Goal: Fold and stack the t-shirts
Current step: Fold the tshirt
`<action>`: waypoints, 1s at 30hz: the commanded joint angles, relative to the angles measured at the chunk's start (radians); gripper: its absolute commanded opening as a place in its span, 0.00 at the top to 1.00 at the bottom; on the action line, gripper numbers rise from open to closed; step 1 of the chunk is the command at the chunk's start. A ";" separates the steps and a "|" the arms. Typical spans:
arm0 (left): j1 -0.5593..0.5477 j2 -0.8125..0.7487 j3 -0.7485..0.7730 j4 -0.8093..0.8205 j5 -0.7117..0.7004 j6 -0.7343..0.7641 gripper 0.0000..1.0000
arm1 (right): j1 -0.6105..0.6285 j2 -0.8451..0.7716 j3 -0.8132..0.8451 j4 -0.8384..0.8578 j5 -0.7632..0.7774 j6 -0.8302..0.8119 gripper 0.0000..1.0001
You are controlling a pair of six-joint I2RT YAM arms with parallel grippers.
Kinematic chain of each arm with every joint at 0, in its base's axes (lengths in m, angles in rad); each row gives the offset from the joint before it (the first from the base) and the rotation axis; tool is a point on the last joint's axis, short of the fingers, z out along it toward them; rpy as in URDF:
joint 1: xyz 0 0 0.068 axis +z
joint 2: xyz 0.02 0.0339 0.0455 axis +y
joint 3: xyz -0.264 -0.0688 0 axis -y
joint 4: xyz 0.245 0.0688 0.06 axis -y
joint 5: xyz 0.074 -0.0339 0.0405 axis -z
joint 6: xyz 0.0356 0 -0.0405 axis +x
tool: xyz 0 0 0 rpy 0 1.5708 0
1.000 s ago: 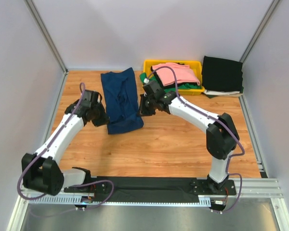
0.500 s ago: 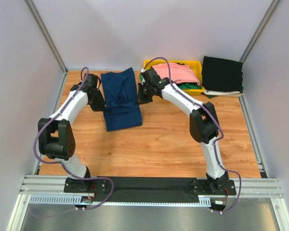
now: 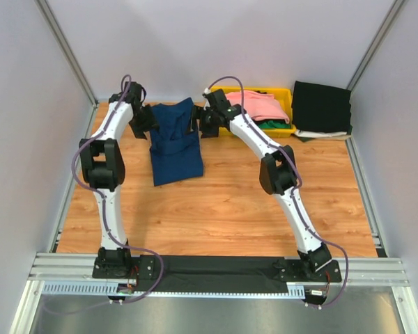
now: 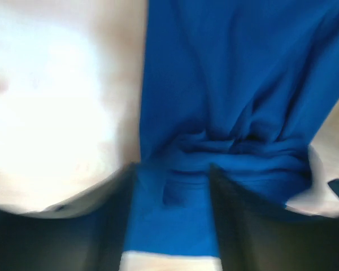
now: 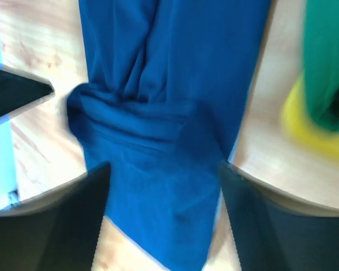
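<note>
A navy blue t-shirt (image 3: 174, 146) lies lengthwise on the wooden table, bunched into a ridge across its middle (image 4: 243, 141). My left gripper (image 3: 145, 122) is at its far left edge and my right gripper (image 3: 198, 126) at its far right edge. In the left wrist view the left gripper (image 4: 170, 217) stands open, with navy cloth lying between its dark fingers (image 4: 110, 226). The right gripper (image 5: 161, 220) is open wider, over the same cloth (image 5: 158, 169). Pink (image 3: 254, 104) and green (image 3: 275, 126) t-shirts fill the bin. A folded black t-shirt (image 3: 322, 104) lies at the far right.
The yellow plastic bin (image 3: 285, 91) stands at the back, just right of my right gripper, and its corner shows in the right wrist view (image 5: 305, 127). Grey walls close in the table on three sides. Bare wood (image 3: 251, 202) lies in front of the navy shirt.
Both grippers have travelled from the navy shirt's middle to its far end, arms stretching out. Their jaws, shut before, now stand apart. The shirt's near edge has shifted slightly back.
</note>
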 commanded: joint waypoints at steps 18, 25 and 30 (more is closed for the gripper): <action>0.049 -0.555 -0.430 -0.025 0.166 0.170 0.32 | 0.150 -0.388 -0.433 0.128 0.119 -0.127 0.53; 0.047 -0.888 -0.838 0.000 0.088 0.251 0.31 | 0.194 -0.139 -0.195 0.016 0.131 -0.141 0.74; 0.046 -1.000 -0.928 0.041 0.098 0.242 0.32 | 0.195 -0.015 -0.088 -0.007 0.162 -0.156 0.76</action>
